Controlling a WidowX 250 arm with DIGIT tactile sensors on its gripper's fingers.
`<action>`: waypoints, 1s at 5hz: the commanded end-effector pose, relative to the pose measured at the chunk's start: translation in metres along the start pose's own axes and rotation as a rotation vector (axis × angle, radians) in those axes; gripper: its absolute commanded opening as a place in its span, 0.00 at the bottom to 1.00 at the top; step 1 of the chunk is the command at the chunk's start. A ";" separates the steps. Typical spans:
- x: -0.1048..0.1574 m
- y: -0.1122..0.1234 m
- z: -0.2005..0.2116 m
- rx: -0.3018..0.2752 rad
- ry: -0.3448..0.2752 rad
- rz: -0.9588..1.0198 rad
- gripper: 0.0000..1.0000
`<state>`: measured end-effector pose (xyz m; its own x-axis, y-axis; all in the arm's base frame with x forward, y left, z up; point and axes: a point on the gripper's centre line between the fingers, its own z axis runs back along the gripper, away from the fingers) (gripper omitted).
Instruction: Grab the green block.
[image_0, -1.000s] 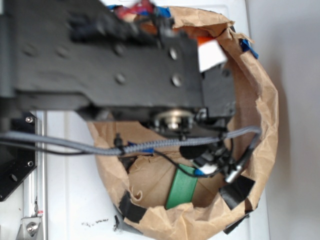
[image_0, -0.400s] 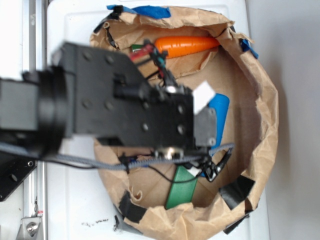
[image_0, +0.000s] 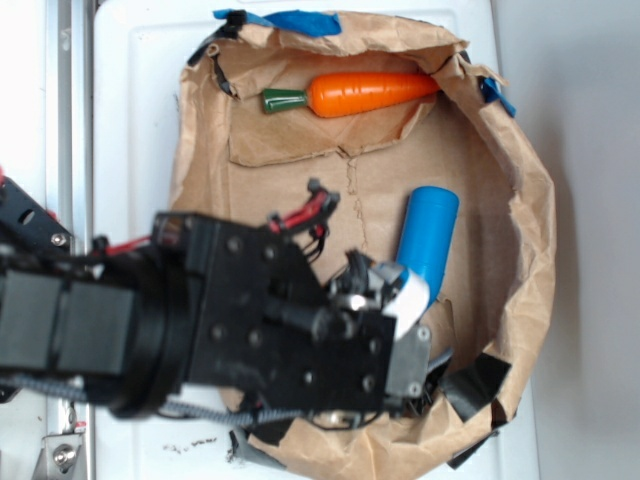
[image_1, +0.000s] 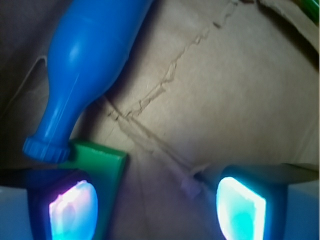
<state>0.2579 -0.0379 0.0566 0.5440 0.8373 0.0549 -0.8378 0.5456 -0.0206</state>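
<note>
A robot lab bench; white table (image_0: 130, 90), metal rail (image_0: 68, 120), taped paper-bag bin (image_0: 520, 200) of toys.

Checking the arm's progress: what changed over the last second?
The arm swept from the bag's top toward its lower left; it now hides the green block in the exterior view. The jaws stand open, holding nothing. The carrot, blue bottle and paper bag stayed put.

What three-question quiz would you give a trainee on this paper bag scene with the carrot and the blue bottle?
1. Fill in: in the exterior view, the carrot's stem points toward the picture's ___ edge.
2. True or false: the tool is shut on the green block.
3. Which lies nearest the green block? A carrot; B blue bottle; C blue tape.
Key: 1 left; 2 false, the tool is open; 3 B.
</note>
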 end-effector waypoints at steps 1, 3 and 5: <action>-0.007 -0.028 0.007 -0.056 -0.029 0.078 1.00; -0.003 -0.036 -0.008 -0.043 -0.020 0.141 1.00; -0.006 -0.029 -0.024 0.046 -0.069 0.090 1.00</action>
<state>0.2808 -0.0567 0.0274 0.4657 0.8771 0.1179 -0.8846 0.4651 0.0339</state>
